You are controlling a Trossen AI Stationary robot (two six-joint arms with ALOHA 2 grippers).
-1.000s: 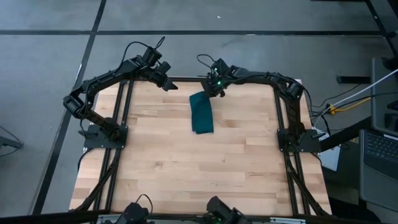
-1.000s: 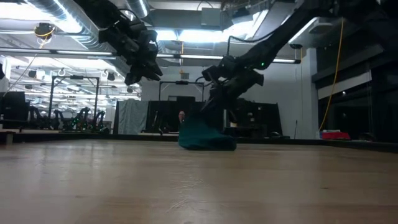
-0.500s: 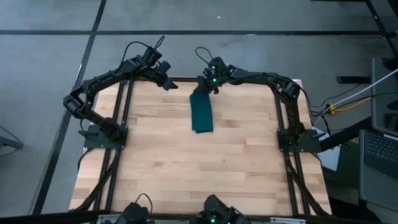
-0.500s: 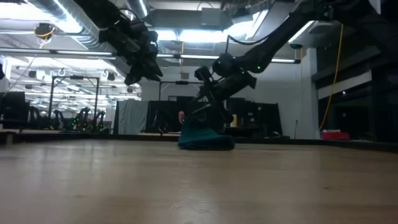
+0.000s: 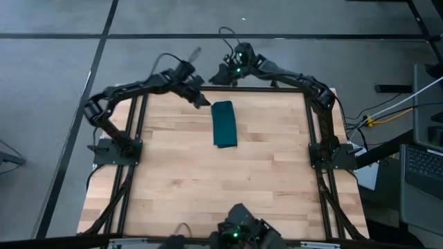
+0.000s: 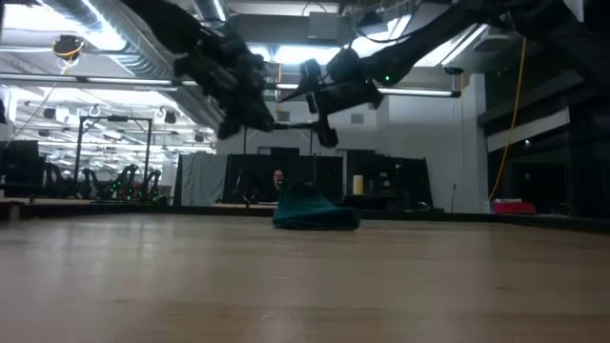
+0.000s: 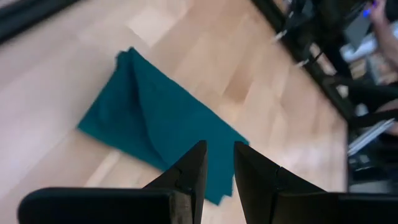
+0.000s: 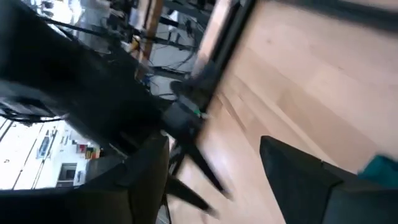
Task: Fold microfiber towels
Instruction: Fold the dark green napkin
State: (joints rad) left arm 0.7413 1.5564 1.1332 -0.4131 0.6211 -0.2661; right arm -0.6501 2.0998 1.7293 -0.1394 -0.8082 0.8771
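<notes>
towel (image 5: 223, 124) lying folded on far middle of bench (image 5: 208, 180), untouched. right claw (image 5: 220, 75) hanging released, empty, beyond far edge. left claw (image 5: 205, 102) hovering beside towel, fingers narrowly parted, grasping nothing. risk: left claw snagging top layer, undoing fold.

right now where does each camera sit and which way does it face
High: overhead, looking down on table, both arms, folded towel.
Low: table height, facing the room; arms above towel.
Left wrist: behind its narrowly parted fingers, towel ahead.
Right wrist: past open fingers, table edge.
Shared: towel in high, low, left wrist.
</notes>
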